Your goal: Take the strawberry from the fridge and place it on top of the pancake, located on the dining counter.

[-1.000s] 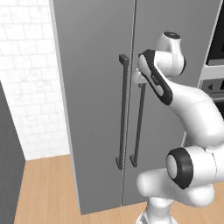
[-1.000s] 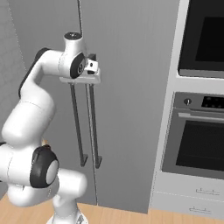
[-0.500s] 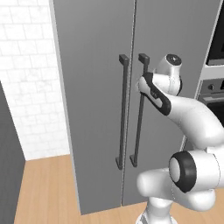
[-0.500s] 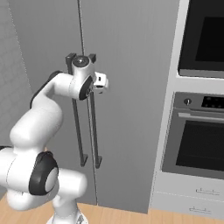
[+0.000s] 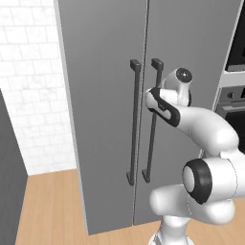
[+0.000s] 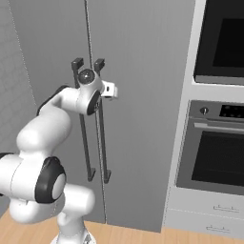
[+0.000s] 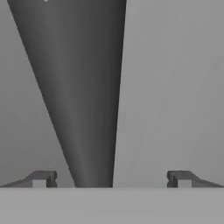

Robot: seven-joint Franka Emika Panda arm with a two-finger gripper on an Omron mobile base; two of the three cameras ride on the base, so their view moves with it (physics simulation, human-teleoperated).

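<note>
Standing upright, fridge [image 5: 105, 95] doors closed; bar handle [image 7: 83, 96] vertical between spread, empty end effector [image 7: 111, 179] fingertips.

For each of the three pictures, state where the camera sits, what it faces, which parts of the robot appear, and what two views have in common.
Left base view: behind the arm's left, facing the fridge; arm at lower right.
Right base view: behind its right, facing the fridge and ovens; arm at lower left.
Hand view: on the hand, close to the door handle between the open gripper tips.
Shared: both base views show both bar handles.
</note>
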